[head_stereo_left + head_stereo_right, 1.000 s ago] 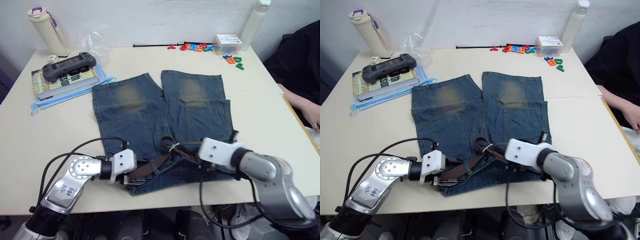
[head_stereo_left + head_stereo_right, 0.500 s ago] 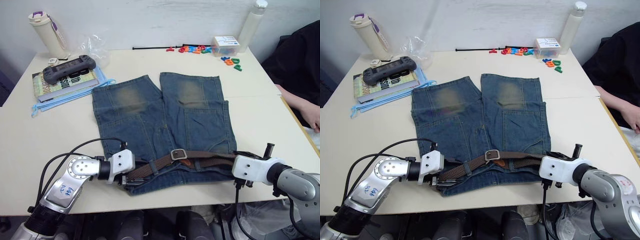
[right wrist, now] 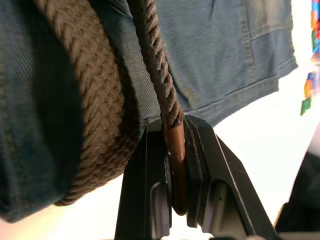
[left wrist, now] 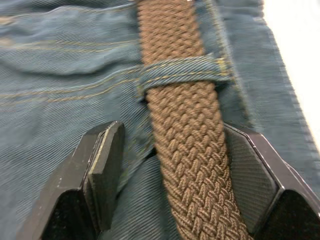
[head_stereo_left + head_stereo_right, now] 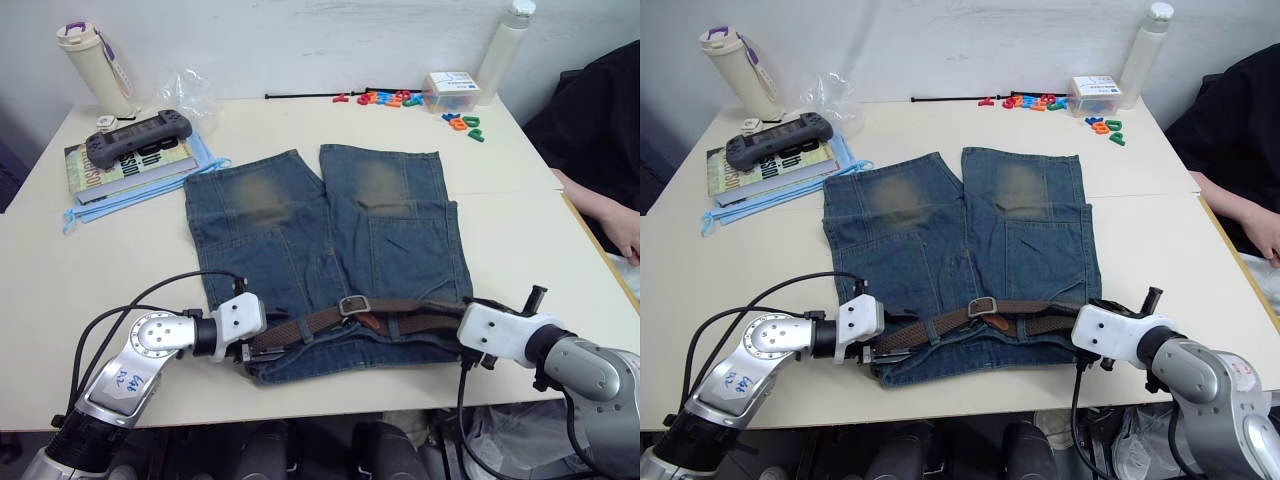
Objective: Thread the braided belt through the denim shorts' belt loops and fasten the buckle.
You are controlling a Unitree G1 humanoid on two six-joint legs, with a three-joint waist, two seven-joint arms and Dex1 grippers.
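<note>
We note right hand pinching braided belt tip; left hand open astride it. Hard tugging may unseat buckle.

Landmark: denim shorts. Bare table to their left & right, open passage both sides. Beyond the leg hems, a clear strip, then toy letters & small box near the far edge. Far-left of shorts: book stack w/ game controller, plastic bag, bottle. Far-right: person's sleeve at table edge.
</note>
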